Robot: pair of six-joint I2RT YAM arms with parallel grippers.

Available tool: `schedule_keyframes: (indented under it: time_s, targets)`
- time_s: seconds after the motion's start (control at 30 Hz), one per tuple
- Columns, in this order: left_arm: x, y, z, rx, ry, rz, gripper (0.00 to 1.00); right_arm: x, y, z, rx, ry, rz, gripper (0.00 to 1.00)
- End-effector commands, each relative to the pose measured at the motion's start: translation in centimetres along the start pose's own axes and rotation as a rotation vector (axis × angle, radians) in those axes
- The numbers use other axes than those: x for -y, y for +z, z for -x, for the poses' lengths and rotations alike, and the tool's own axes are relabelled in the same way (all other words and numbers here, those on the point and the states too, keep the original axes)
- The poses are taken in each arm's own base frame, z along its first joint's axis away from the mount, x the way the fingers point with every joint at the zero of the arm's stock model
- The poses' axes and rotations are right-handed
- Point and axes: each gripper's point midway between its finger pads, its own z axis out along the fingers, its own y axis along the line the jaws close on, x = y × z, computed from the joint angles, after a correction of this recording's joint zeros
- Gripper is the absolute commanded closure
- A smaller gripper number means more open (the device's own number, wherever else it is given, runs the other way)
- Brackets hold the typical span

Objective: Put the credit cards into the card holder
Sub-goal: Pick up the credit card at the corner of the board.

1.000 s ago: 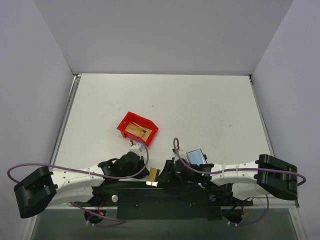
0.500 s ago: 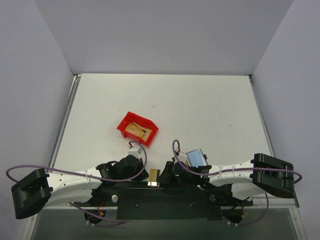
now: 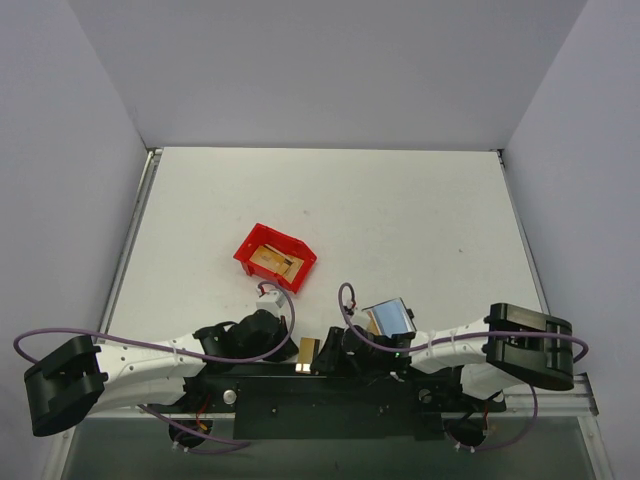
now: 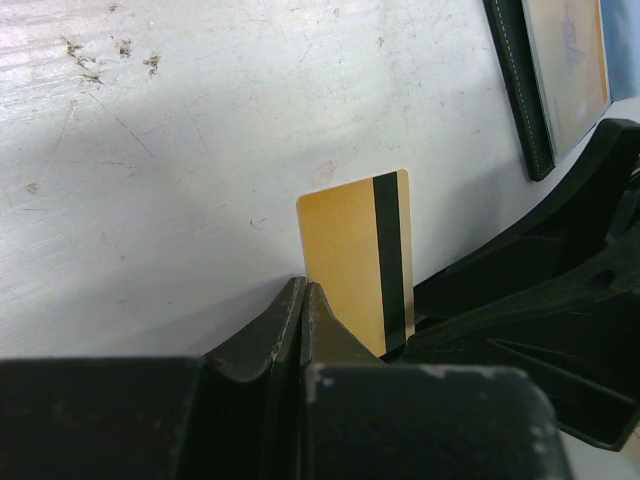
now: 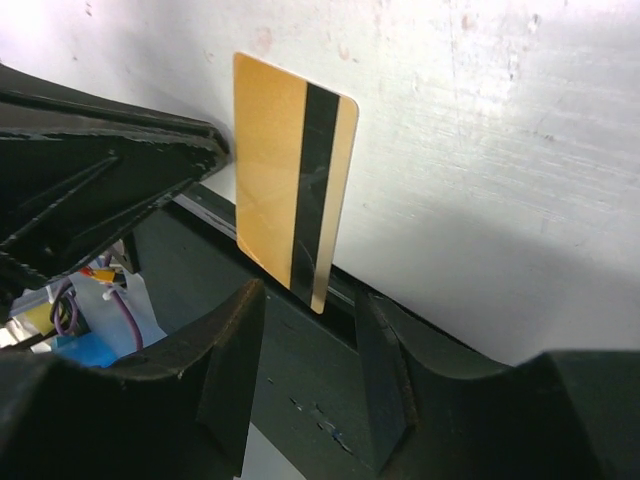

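Right arm (image 3: 450,345) drawn leftward, left hand (image 4: 302,295) pinching gold credit card (image 4: 345,250) with dark stripe, right hand (image 5: 308,300) spread near it.

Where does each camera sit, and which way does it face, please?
Top external: above and behind the bases, looking down on the white table; left arm and right arm show.
Left wrist: on the left arm, looking past the left gripper, shut on a striped gold plastic card, to the tabletop.
Right wrist: on the right arm, looking past the open right gripper at that card.
Shared: both wrist views show the card against the table; each shows the other gripper beside it.
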Motion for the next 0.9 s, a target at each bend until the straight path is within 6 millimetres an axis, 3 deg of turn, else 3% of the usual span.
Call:
schedule_keyframes:
  time_s: [0.0,0.37,0.7,0.87]
  targets:
    - [-1.3,-0.1,-0.7,-0.028,0.026,0.061,0.99,0.5,0.4,-0.3,-0.012,0.013,-0.026,0.63]
    - [-1.1,0.0,-0.6,-0.023,0.030,0.058,0.99,0.1,1.3,0.3,0.019,0.020,0.007,0.66]
    - [-1.1,-0.2,-0.3,-0.007,0.024,0.059,0.99,-0.2,1.5,0.8,0.045,0.051,0.054,0.91]
    - [0.0,-1.2,2.4,0.062,0.048,0.081,0.97,-0.7,0.4,2.2,0.087,-0.018,0.042,1.00]
